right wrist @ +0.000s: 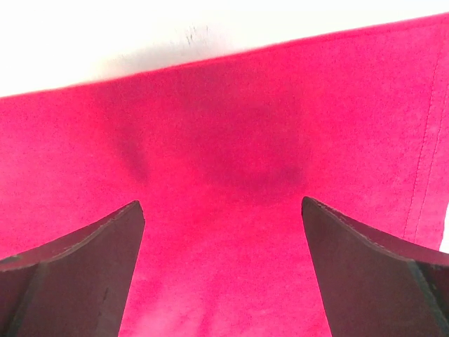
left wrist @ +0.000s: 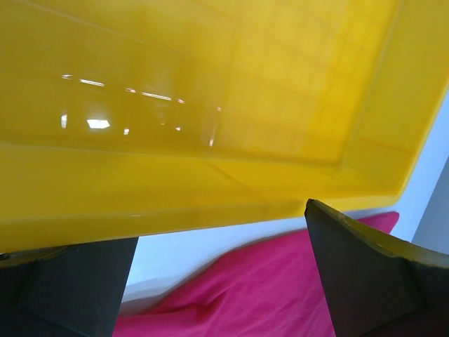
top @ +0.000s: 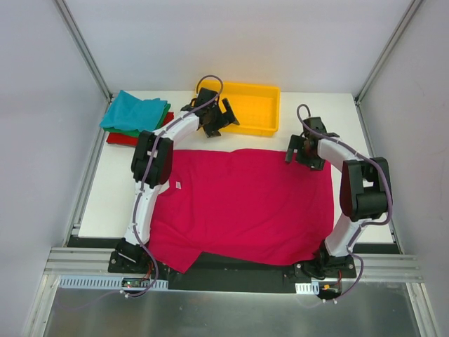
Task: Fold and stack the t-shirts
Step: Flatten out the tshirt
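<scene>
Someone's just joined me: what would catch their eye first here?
The big pink tee spread flat over the middle of the table, its near edge hanging off the front. Next the yellow tray at the far edge, with the left fingers open close to it, and the right fingers open above the tee's far right part. A folded stack, teal on top, sits in the far left corner.
</scene>
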{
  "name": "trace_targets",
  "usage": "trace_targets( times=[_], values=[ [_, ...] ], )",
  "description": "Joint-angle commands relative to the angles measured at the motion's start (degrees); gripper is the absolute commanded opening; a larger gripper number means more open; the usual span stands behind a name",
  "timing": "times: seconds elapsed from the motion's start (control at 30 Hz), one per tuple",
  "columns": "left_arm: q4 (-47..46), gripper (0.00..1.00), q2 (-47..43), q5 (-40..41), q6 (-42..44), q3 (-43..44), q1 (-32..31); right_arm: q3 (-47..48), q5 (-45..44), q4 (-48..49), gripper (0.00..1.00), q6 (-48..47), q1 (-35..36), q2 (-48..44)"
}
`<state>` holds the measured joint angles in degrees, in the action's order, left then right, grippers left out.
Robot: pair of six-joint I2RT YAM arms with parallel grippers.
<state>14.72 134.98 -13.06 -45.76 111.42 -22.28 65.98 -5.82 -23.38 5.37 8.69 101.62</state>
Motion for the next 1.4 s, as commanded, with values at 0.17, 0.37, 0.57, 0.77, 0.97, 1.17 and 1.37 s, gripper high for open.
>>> trace_targets(
  times=[0.17,0.37,0.57,0.77,0.97,1.17,1.37],
  values=[
    [-6.3,0.99,3.6,-2.7,-2.3,10.9,-3.5,0.2,-0.9,0.3,0.96,0.6,-0.3,-3.4],
    [-6.3,0.99,-6.9,-5.3,4.8,2.0,-4.0,-5.1,-0.9,-1.5,0.96,1.1,-0.3,-10.6],
    [-6.3,0.99,-34.8,0.2,14.0,-32.2,-4.9,-12.7,-0.6,-4.0,0.96,2.4,-0.4,-17.0],
    [-6.2,0.99,-54.5,9.2,12.9,-58.4,-4.6,-17.5,-1.0,-5.5,0.96,1.8,-0.9,-19.4],
    [-7.1,0.99,-49.7,9.0,10.0,-62.8,-3.4,-15.5,-0.4,-4.9,0.96,1.1,-1.3,-13.4],
    [-6.5,0.99,-39.2,8.8,10.3,-56.5,-0.6,-8.3,1.2,-4.5,0.98,-1.1,-2.9,-4.2],
    [-3.2,0.99,-30.2,9.6,11.1,-47.4,3.1,3.1,4.4,-6.3,1.0,-3.3,-5.3,4.5]
  ],
)
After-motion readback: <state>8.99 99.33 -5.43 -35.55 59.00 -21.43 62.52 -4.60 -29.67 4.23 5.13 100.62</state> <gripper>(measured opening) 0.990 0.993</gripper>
